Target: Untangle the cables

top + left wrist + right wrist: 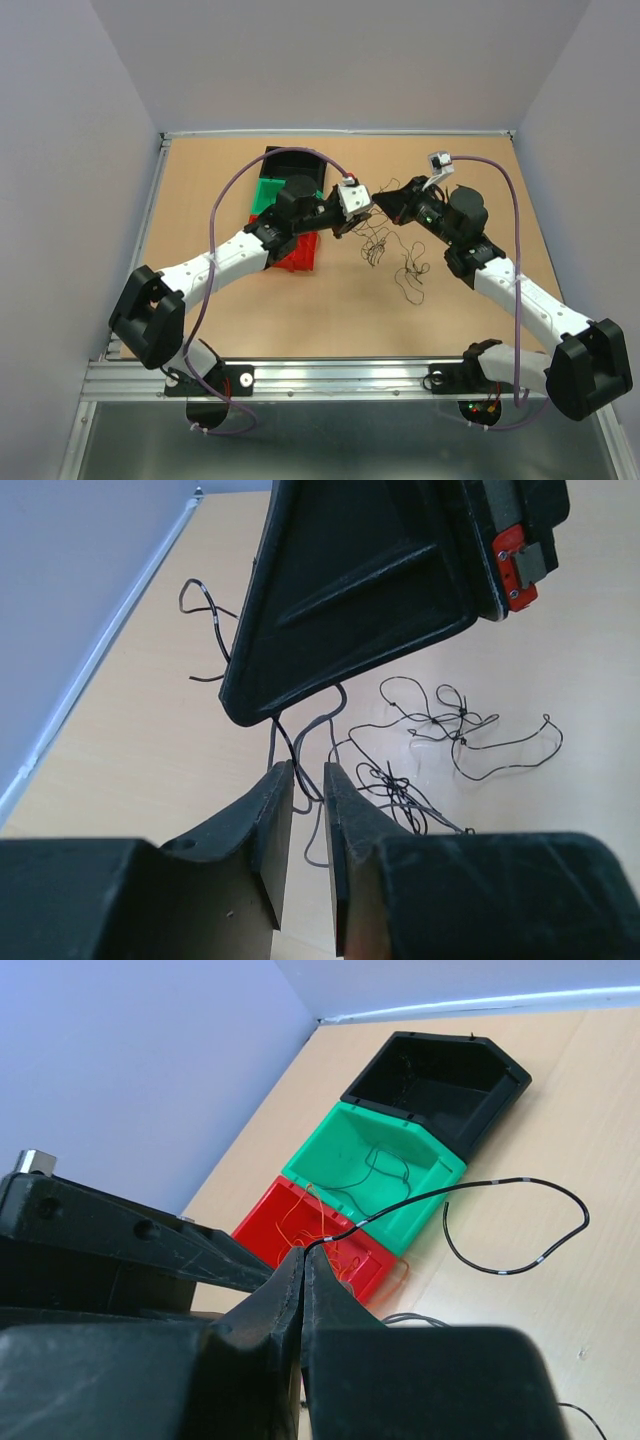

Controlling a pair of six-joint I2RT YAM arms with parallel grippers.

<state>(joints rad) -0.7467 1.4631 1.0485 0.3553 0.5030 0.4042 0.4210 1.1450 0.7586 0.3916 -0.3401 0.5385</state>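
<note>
Thin dark cables (385, 245) lie tangled on the table between my two grippers, with a looser strand (412, 278) nearer the front. In the left wrist view the tangle (440, 725) spreads ahead and to the right. My left gripper (308, 775) is only narrowly open, and a dark cable (300, 750) runs up between its fingertips. My right gripper (304, 1255) is shut on a dark cable with white bands (520, 1182), which arcs away to the right above the table. In the top view the left gripper (362, 212) and right gripper (380, 210) almost meet.
Three bins stand in a row at the left: black (290, 158), green (270, 195) holding a dark wire, red (300, 258) holding orange wires. They also show in the right wrist view: black (440, 1080), green (440, 1165), red (260, 1228). The table wall runs along the left.
</note>
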